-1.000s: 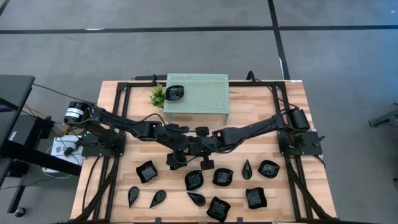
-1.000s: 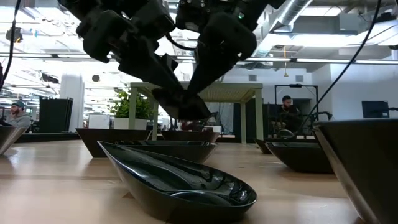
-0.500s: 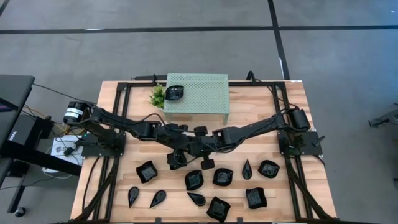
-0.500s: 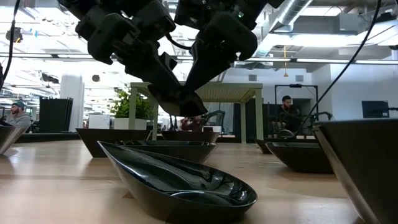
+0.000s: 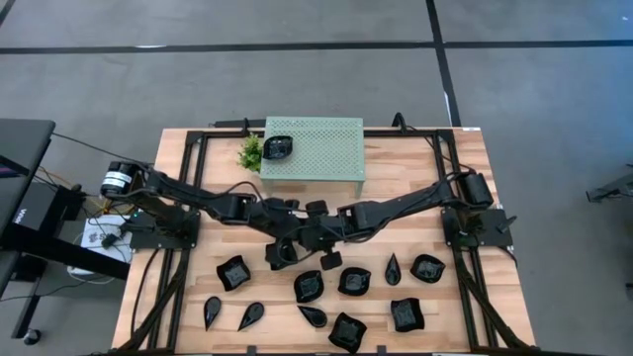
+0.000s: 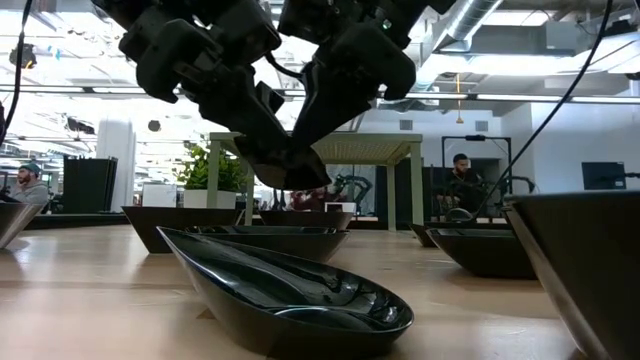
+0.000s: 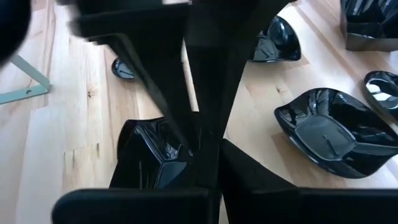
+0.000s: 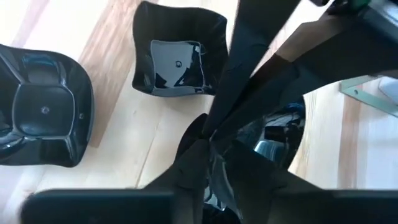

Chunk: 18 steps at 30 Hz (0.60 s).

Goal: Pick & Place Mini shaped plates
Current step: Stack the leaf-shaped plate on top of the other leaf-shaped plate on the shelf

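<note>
Where both arms meet above mid-table, a small black plate (image 6: 290, 178) hangs between them.
Left gripper (image 6: 283, 170) is clamped on its rim; right gripper (image 6: 300, 165), jaws narrowly parted, touches it; other plates (image 5: 354, 281) lie below.

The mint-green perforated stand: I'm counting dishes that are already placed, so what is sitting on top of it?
One black dish sits on the mint-green stand, near its left end beside the small plant. The rest of its top shows bare. What lies beneath the stand is covered.
</note>
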{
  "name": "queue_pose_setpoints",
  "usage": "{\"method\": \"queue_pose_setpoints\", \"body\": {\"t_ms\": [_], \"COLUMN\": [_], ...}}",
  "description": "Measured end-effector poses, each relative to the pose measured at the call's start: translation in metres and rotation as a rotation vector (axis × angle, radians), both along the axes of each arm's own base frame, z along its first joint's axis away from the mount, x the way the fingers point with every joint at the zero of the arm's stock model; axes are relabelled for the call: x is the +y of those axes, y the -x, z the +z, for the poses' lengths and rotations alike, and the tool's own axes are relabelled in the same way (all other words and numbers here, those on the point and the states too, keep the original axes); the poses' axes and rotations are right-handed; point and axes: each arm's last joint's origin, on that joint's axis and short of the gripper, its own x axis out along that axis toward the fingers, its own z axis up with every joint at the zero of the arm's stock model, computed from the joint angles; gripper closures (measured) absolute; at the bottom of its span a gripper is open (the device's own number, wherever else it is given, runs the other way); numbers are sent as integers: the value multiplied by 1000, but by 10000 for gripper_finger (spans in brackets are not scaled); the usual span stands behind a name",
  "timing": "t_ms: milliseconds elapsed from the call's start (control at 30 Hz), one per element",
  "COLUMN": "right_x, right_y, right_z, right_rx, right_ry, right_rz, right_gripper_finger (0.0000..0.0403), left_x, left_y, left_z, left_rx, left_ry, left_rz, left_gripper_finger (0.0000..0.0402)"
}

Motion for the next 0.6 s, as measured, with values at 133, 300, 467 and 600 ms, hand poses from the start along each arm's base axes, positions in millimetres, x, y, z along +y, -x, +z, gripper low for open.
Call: {"method": "queue_pose_setpoints", "body": {"t_ms": [133,300,467,600], "right_x": [7,14,24,24], "right_y": [-1,7,31,68], "right_z": [16,54,107,161], "right_rx": [-4,2,41,-7], "right_ry": [8,81,65,48], "right_rz": [14,-14,-145,-213], "right_gripper_finger": [293,262,255,271], "left_x": [-7,-16,-23,-19], "left_y": [1,1,6,23], "left_z": [1,6,28,49], "left_rx": [-10,-53,-163,-213], "left_ry": [-12,-41,-71,-129], "left_rz": [-5,16,81,115], "left_gripper_finger": [395,394,395,392]}}
